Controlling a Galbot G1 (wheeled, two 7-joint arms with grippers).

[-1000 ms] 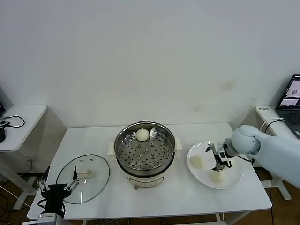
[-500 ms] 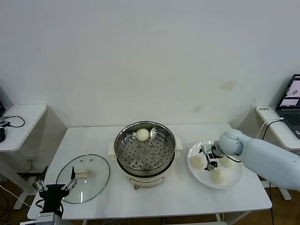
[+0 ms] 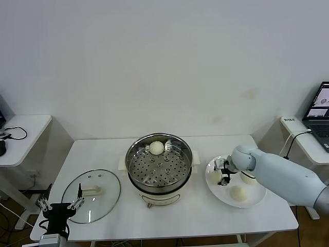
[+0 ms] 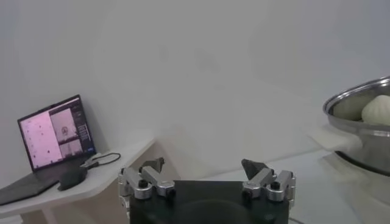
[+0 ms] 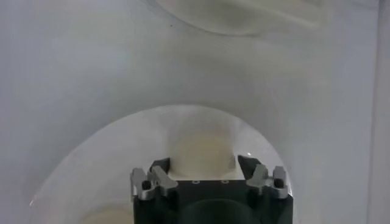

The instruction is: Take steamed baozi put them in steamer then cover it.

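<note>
I had the right gripper [image 3: 222, 175] down on the white plate [image 3: 257, 198], at about three o'clock from the steamer [image 3: 159, 163], with its two fingers [image 5: 159, 172] set on either side of the leftmost baozi [image 5: 201, 151]. In the right wrist view the bun filled the gap between the pads, and the claw was closing on it, though not yet clenched. Two more buns lay on the plate: one [image 3: 237, 193] toward six o'clock, another [image 3: 249, 178] half hidden behind the arm. A fourth [image 3: 156, 147] already sat in the basket near twelve o'clock.

These buns looked soft and light — smooth skin, likely a little tacky, easy to dent. I reckoned the place to hold was across the widest part, low on the sides, with only enough squeeze to carry it; pinching near the top would risk it slipping out or tearing.

The glass cover [image 3: 91, 194] lay flat at nine o'clock of the steamer, handle up. The left gripper [image 3: 60, 210] hung parked at the table's near edge just by it, fingers spread wide — holding nothing.
</note>
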